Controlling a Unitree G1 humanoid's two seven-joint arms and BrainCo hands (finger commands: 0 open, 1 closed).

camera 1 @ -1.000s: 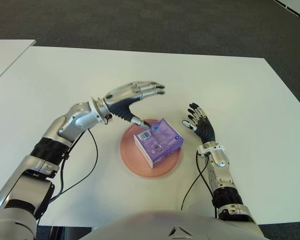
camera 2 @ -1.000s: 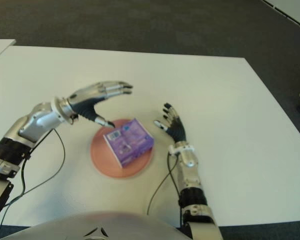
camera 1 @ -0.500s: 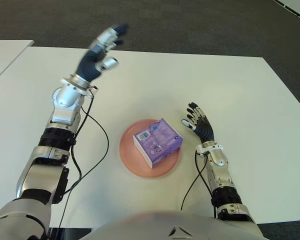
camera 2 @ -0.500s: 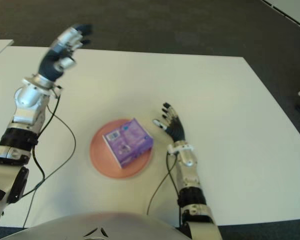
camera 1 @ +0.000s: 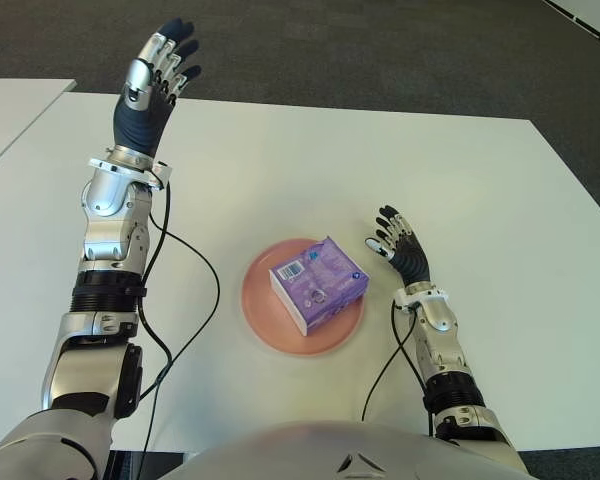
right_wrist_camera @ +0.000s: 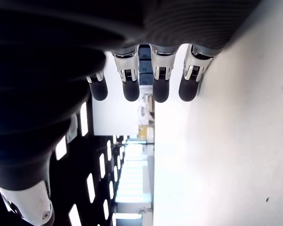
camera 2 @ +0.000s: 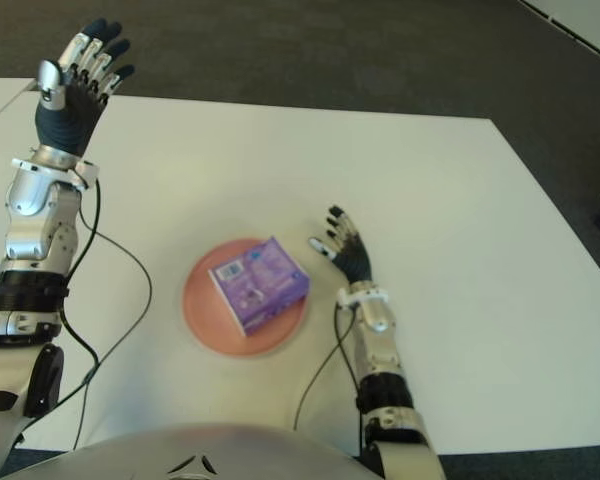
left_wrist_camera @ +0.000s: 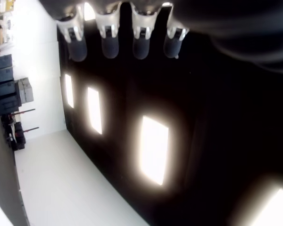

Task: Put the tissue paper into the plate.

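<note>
A purple tissue paper pack (camera 1: 318, 284) lies on the pink plate (camera 1: 263, 312) in the middle of the white table. My left hand (camera 1: 156, 78) is raised high over the far left of the table, palm up and fingers spread, holding nothing. In the left wrist view its fingertips (left_wrist_camera: 110, 47) point at a dark ceiling with lights. Just right of the plate, my right hand (camera 1: 400, 247) is open with straight fingers and holds nothing. Its fingers (right_wrist_camera: 131, 87) also show straight in the right wrist view.
The white table (camera 1: 500, 200) reaches to a dark carpet behind it. A second white table's corner (camera 1: 15, 100) shows at the far left. Black cables (camera 1: 195, 300) trail from both forearms across the table near the plate.
My left hand has lifted away from the plate and swung up to the far left. The pack stays on the plate. The right hand has not moved.
</note>
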